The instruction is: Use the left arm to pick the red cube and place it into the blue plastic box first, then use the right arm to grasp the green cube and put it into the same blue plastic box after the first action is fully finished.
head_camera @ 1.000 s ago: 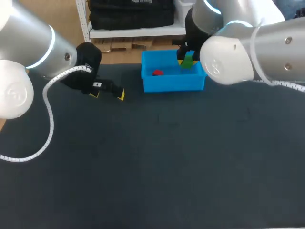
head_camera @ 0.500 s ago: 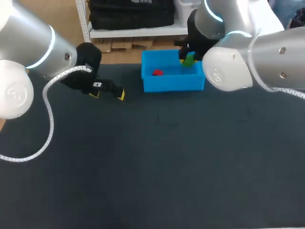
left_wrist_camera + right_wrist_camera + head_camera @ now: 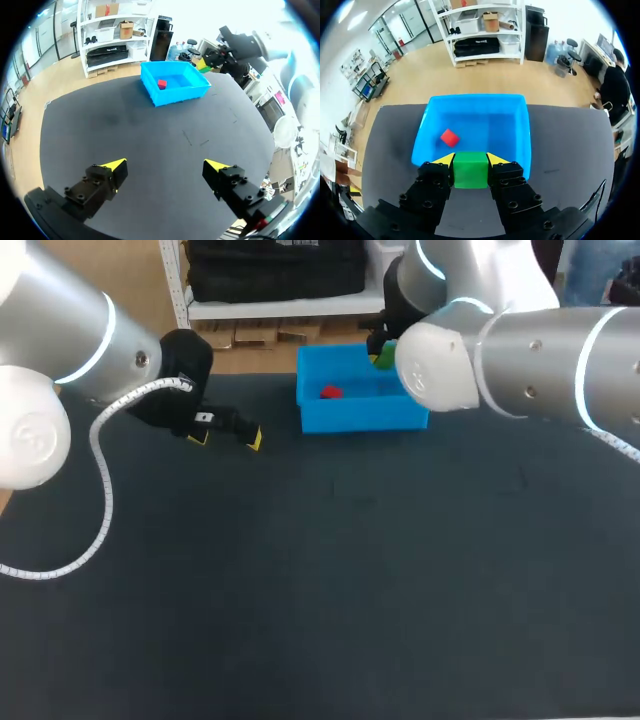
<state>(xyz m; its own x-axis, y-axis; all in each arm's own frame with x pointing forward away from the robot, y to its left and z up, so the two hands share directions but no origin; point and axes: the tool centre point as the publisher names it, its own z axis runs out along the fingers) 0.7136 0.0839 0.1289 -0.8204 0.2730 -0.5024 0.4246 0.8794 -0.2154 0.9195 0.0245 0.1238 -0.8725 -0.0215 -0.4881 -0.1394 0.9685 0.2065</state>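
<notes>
Nearest, broad dark counter (image 3: 330, 580) with ample free room. Further on, left hand (image 3: 228, 438) released and empty, well above the counter and well apart from the box, probably to keep out of the way. Beyond, open blue plastic box (image 3: 360, 418) with small red cube (image 3: 330, 392) inside. Farthest, right hand (image 3: 471, 162) clenched on small green cube (image 3: 471, 172) by the box's rim, apparently for dropping in; should clear the wall first.

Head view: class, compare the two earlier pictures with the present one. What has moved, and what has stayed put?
The right arm's fingers, still shut on the green cube, carried it slightly leftward at the blue plastic box's right end. Nothing was let go. The left arm's fingers stay open, left of the box; the red cube lies in it unmoved.
</notes>
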